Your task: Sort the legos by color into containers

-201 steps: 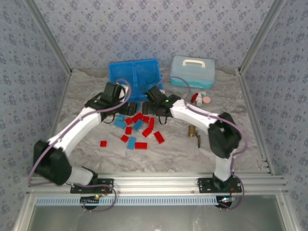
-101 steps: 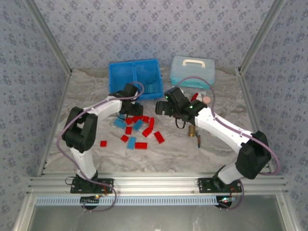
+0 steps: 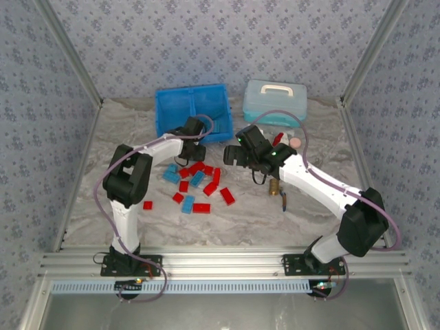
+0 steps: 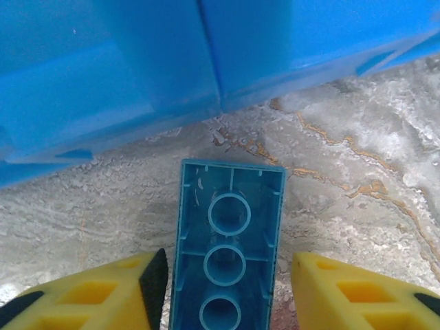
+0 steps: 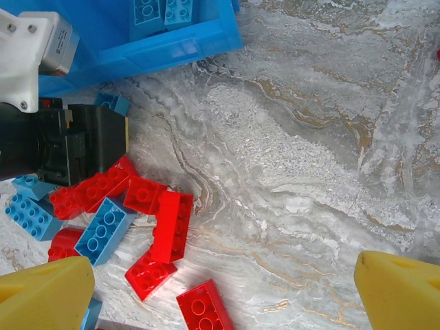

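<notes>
Hollow-bottomed blue lego [image 4: 228,254] lies between left gripper's [image 4: 229,278] yellow fingers [image 4: 340,292], perhaps touching.

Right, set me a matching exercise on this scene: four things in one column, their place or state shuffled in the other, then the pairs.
1. left gripper
2. right gripper
3. pale lidded case
4. blue tray

A. has light blue bricks in one compartment
B. wide open above the table
C. astride an upturned light blue brick
D. at the back, right of the tray

Pairs: 1-C, 2-B, 3-D, 4-A
</notes>
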Controlling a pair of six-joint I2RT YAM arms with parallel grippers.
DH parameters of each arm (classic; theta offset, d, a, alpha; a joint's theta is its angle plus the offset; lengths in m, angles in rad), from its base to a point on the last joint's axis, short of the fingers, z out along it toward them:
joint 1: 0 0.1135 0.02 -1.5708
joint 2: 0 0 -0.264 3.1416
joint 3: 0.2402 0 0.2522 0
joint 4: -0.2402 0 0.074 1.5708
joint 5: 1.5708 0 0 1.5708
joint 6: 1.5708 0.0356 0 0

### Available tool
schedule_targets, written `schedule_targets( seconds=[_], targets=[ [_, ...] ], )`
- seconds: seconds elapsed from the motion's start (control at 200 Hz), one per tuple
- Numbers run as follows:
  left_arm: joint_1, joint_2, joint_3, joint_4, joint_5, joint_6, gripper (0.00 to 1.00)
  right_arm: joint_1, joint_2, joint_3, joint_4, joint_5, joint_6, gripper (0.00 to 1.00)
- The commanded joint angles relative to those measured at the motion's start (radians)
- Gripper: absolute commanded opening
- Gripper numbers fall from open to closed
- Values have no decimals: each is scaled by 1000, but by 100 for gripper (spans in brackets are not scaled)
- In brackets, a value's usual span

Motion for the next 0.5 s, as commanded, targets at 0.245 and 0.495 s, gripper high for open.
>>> schedule_targets(
  seconds=[0.245,0.495],
  targets=[
    [-26,-55,-31,36,15,-10,40,-5,-56,-11,-36,41,8,100],
    [-60,-214,31,-3,27,-2,37,-4,-78,-17,-38,39,25,100]
  ],
)
